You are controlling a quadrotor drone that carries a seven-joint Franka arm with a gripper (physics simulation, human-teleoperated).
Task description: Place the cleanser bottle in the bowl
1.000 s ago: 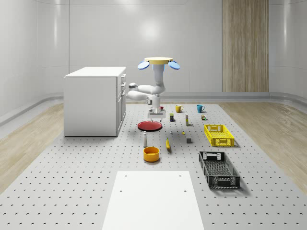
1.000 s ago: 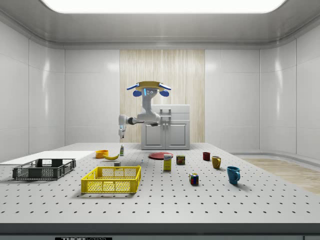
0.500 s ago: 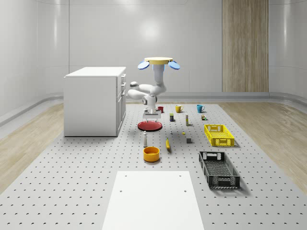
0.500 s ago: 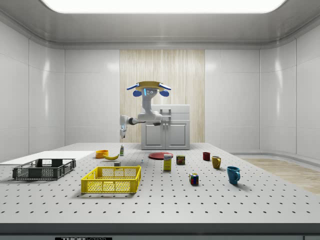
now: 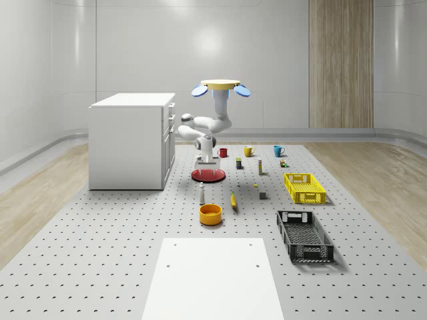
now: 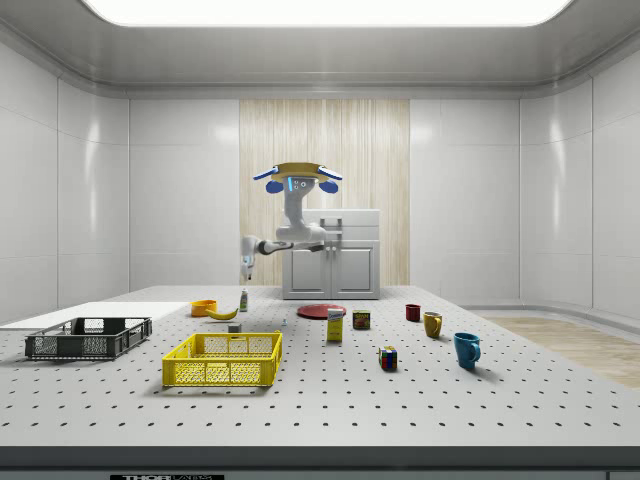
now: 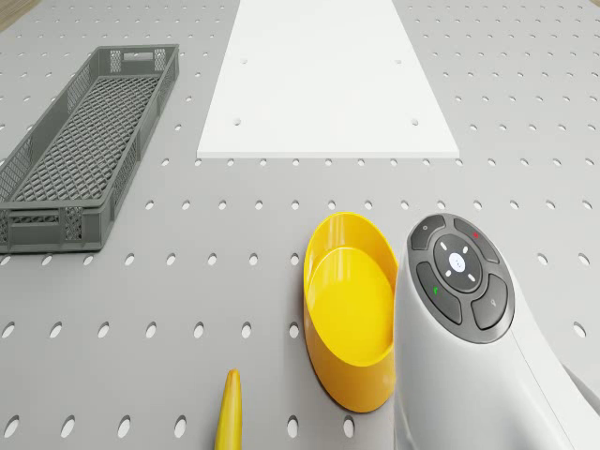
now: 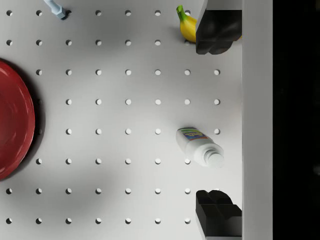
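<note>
Wrist view shows the cleanser bottle standing on the table between released fingers, untouched; the approach is underway, with descent next, the hovering drone above.

Grey pegboard bench carrying a cleanser bottle, orange bowl, banana, red plate, yellow crate and black crate.

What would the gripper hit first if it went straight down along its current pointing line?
Probably the cleanser bottle, which stands upright between the open fingertips in the wrist view. The gripper hangs well above it, so depth is unclear; slightly off, it would meet bare table.
</note>
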